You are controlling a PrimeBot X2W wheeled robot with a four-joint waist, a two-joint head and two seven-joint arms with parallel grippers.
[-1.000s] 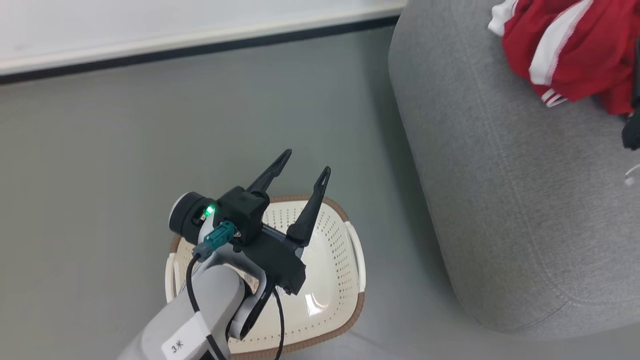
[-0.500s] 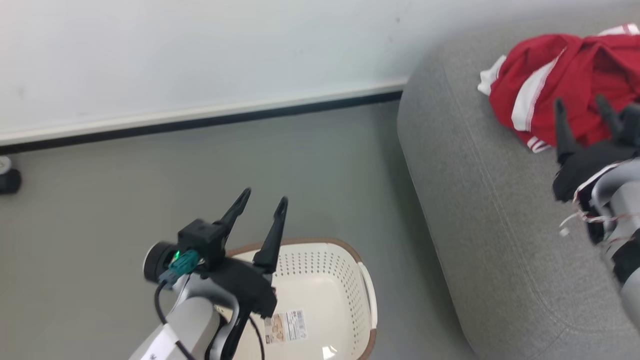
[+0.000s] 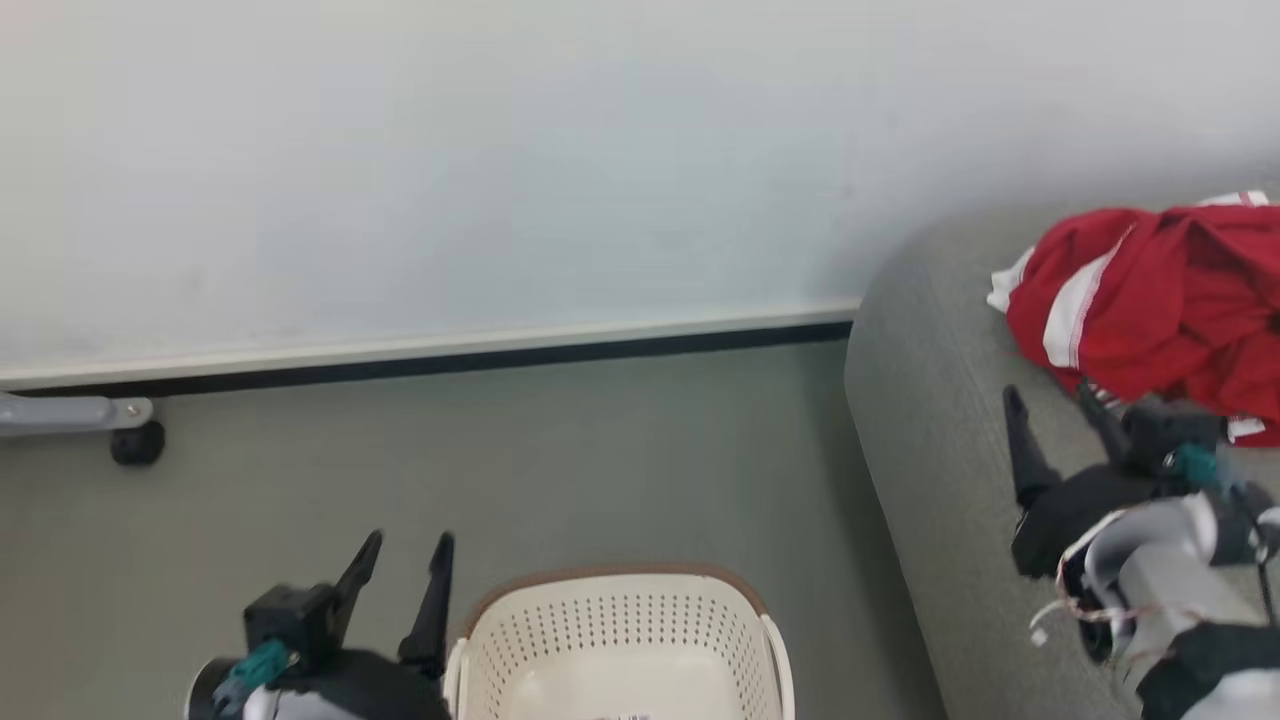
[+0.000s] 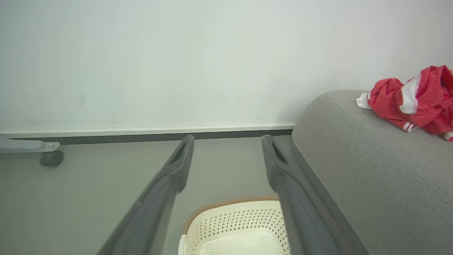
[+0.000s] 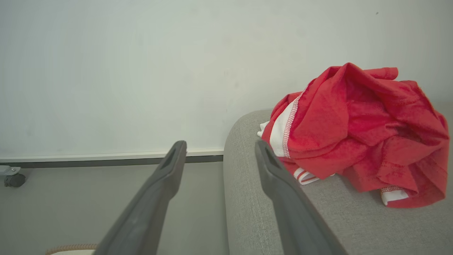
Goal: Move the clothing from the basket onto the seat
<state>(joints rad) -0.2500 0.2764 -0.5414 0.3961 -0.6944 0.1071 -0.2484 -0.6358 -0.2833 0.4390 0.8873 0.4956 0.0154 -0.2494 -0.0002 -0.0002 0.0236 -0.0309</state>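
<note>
The red clothing (image 3: 1160, 300) with white stripes lies crumpled on the grey seat (image 3: 950, 480) at the right; it is also in the left wrist view (image 4: 417, 99) and the right wrist view (image 5: 357, 134). The cream basket (image 3: 620, 640) stands on the floor at the bottom middle, with no garment in the part of its inside that shows. My left gripper (image 3: 405, 550) is open, just left of the basket. My right gripper (image 3: 1050, 405) is open over the seat, a little in front of the clothing, holding nothing.
A white wall with a dark skirting strip (image 3: 430, 365) runs behind the grey floor. A grey leg with a black caster (image 3: 135, 442) stands by the wall at the left. The basket rim (image 4: 226, 205) sits close to the seat's side.
The head camera has tilted upward, bringing more wall into view. My right gripper has come further into view over the seat, away from the clothing. My left gripper now stands left of the basket.
</note>
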